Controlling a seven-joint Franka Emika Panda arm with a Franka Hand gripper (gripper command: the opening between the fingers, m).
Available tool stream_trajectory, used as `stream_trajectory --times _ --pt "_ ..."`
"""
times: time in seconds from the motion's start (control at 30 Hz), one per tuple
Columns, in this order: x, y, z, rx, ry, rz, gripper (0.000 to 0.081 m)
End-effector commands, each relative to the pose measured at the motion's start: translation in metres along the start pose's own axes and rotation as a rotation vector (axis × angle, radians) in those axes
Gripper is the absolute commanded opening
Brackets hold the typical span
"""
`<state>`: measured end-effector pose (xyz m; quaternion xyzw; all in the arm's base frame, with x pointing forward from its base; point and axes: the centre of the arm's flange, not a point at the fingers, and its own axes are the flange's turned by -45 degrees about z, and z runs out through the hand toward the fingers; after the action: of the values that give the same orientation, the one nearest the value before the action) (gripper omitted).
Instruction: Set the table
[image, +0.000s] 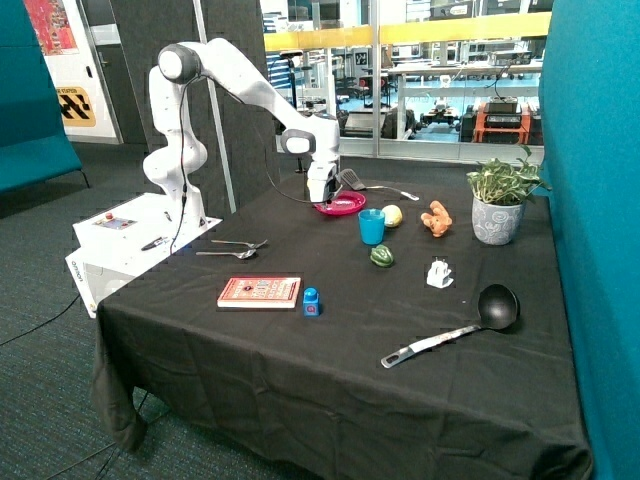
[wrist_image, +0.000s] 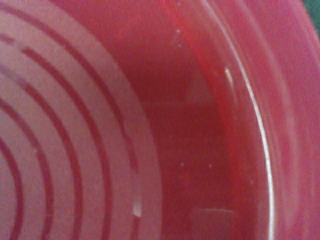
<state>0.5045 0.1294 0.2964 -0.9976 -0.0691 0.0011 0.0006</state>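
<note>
A pink plate lies at the far side of the black table. My gripper is down at the plate's rim on the side toward the robot base. The wrist view is filled by the plate, very close, with pale concentric rings in its middle. A blue cup stands just in front of the plate. A fork and a spoon lie near the table edge by the robot base. A black spatula lies behind the plate.
A black ladle lies at the front. A red book and a blue block lie in the middle. A yellow fruit, a green vegetable, an orange toy, a white object and a potted plant lie around and to the right of the cup.
</note>
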Motion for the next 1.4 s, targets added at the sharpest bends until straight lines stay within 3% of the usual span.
stream_trajectory --times 0.0,0.23,0.73,1.37 --pt "0.000 -0.004 0.011 -0.0014 0.0020 -0.005 0.0342" --pt "0.004 -0.006 0.012 -0.0014 0.0020 -0.010 0.0299" --pt "0.008 0.008 0.014 -0.0014 0.0020 0.008 0.0026" --pt "0.000 0.002 0.017 -0.0014 0.0020 -0.009 0.0070"
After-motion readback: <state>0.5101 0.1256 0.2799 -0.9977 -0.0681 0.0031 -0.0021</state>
